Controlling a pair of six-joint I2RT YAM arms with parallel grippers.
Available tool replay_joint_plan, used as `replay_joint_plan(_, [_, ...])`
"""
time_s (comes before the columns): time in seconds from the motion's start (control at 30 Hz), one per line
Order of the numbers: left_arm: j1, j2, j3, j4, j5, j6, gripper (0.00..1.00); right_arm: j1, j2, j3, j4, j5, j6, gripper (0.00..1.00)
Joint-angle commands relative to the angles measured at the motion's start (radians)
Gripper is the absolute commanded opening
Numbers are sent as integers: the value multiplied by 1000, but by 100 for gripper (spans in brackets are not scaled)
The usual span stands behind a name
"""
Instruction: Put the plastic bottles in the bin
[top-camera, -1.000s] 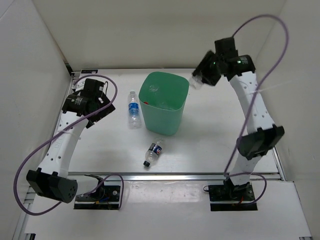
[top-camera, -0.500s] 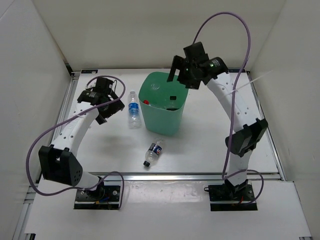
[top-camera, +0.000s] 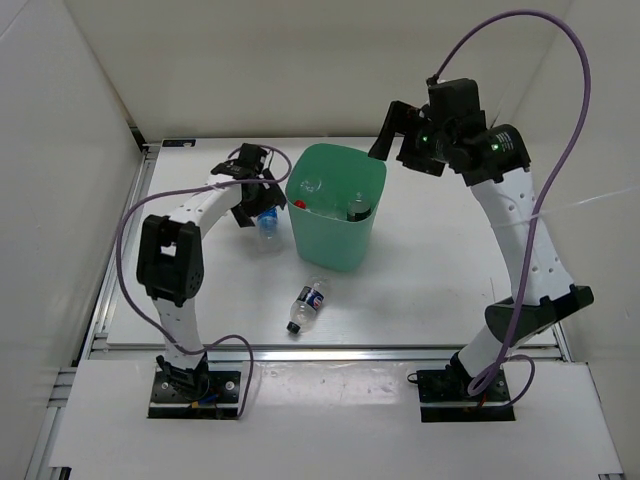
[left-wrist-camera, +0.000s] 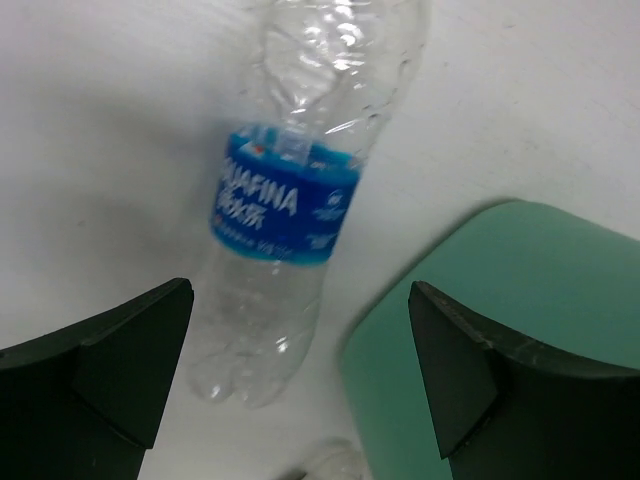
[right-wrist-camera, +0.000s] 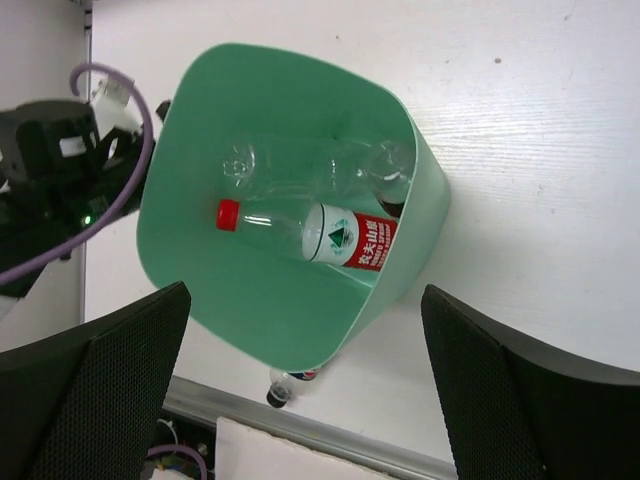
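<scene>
Hovering wide open, the left claw frames the blue-labelled bottle lying on the table just beneath it beside the bin, seemingly aligned for a grasp, while the right claw hangs open and empty above that bin.

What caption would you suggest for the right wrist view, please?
Open right gripper facing into the bin, a red-labelled bottle lying inside.

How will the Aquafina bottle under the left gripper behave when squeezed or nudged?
Probably light: the Aquafina bottle looks clear and empty. Likely soft: its walls look crumpled, so it may dent between the left gripper's open jaws. It lies on its side, so a nudge might roll it, perhaps against the bin beside it.
</scene>
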Motion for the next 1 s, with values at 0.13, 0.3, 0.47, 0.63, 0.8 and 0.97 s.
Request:
replay_joint_plan(0.13, [-3,131,70,51,74,39,99,-67,-22,-52,-4,-109,-39,100])
replay_joint_plan(0.3, [-3,134,12,51,87,39,82,-113,-31,-86,-4,-159,-30,100])
replay_joint_plan(0.47, [-3,47,11,51,87,48,63,-114,-32,-97,-4,-159,-21,100])
replay_joint_plan(0.63, [-12,-162,138,-34,2,19,61,-114,-32,-97,5,-159,-12,100])
replay_joint_plan(0.8, [-90,-210,505,-124,-67,71,61,-114,-62,-159,16,-150,7,100])
replay_joint_plan(0.97, [-234,-171,617,-146,-76,94,61,-124,-94,-196,35,-150,18,100])
